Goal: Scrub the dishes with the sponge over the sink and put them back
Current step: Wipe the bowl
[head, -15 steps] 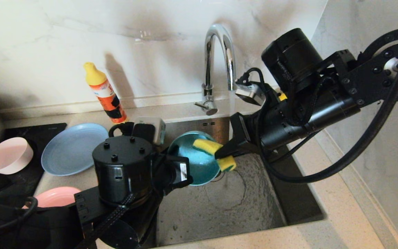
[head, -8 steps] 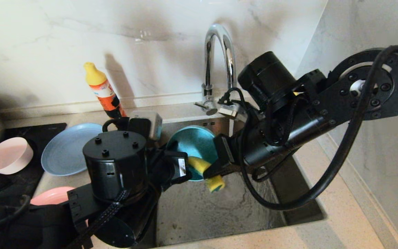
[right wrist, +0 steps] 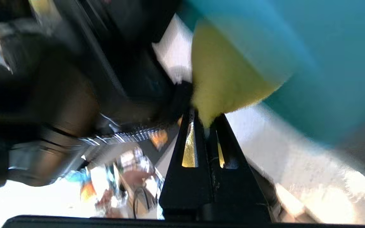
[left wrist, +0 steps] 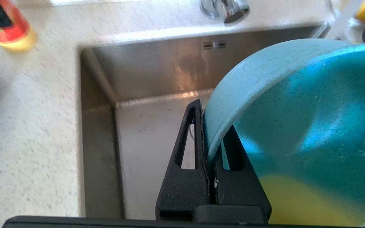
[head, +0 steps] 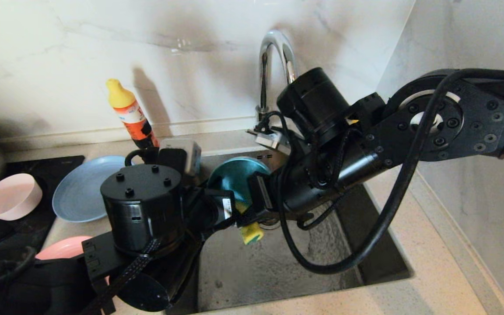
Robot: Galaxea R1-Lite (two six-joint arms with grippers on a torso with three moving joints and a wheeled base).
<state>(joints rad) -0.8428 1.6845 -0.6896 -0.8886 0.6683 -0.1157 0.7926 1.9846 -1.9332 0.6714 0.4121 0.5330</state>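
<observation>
Left hand (left wrist: 208,139) clamps the tilted teal bowl's (left wrist: 299,117) rim over the steel sink (left wrist: 150,79); right hand (right wrist: 205,125) grips the yellow sponge (right wrist: 223,79) against it.

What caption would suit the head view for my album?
Over the sink, left gripper holds the teal bowl while right gripper scrubs it with the sponge.

Beige countertop (head: 427,280) (grey-blue plate (head: 79,188), orange bottle (head: 131,118))
</observation>
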